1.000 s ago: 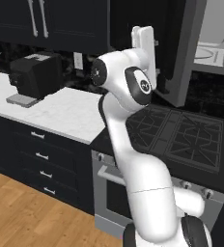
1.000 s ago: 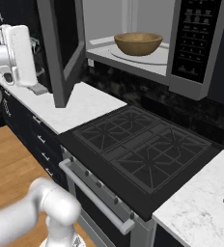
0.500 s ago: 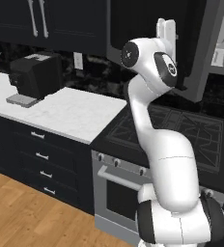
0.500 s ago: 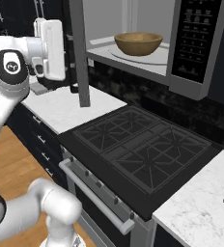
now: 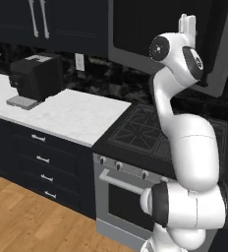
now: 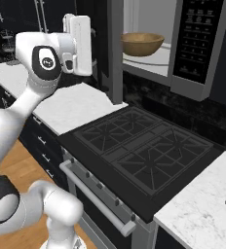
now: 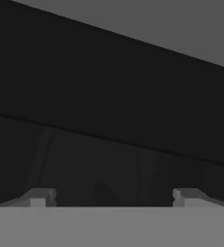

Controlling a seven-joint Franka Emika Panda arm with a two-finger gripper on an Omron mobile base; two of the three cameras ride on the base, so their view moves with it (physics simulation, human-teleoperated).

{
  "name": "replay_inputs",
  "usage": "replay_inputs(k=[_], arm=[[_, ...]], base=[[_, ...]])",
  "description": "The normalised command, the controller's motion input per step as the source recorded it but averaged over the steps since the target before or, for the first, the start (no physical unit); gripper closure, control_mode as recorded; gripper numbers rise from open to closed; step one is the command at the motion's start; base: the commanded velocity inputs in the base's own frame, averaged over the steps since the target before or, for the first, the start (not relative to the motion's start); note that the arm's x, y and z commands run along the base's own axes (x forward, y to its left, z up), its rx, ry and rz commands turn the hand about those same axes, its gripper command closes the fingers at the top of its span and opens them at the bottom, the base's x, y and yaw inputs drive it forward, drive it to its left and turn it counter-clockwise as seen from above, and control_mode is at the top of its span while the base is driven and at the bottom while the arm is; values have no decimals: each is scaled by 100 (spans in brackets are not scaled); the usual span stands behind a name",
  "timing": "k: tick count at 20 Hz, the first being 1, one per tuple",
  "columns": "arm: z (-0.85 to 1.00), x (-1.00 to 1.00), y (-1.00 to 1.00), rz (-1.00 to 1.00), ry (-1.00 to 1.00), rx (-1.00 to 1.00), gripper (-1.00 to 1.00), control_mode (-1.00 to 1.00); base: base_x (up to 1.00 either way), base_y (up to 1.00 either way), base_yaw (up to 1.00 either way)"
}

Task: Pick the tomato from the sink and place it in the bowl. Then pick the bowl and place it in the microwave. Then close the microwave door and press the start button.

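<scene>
Right base view: black stove (image 6: 139,151) between white marble counters (image 6: 68,109).

The arm now reaches farther toward the microwave (image 6: 197,48), its hand raised just beside the microwave door (image 6: 116,48), which stands swung further closed than a second ago.

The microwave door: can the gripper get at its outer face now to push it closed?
Probably yes. The open gripper is raised beside the microwave door, facing its dark panel up close, and nothing stands between them. The bowl sits inside, behind the door.
</scene>
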Motion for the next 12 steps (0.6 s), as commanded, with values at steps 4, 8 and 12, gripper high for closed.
replay_inputs(k=[4,8,12], arm=[[-14,50,-48,0,-15,4,-100,-100],[-2,49,-41,0,-8,7,-100,-100],[0,61,-29,0,0,5,-100,-100]], base=[[0,0,0],[0,0,0],[0,0,0]])
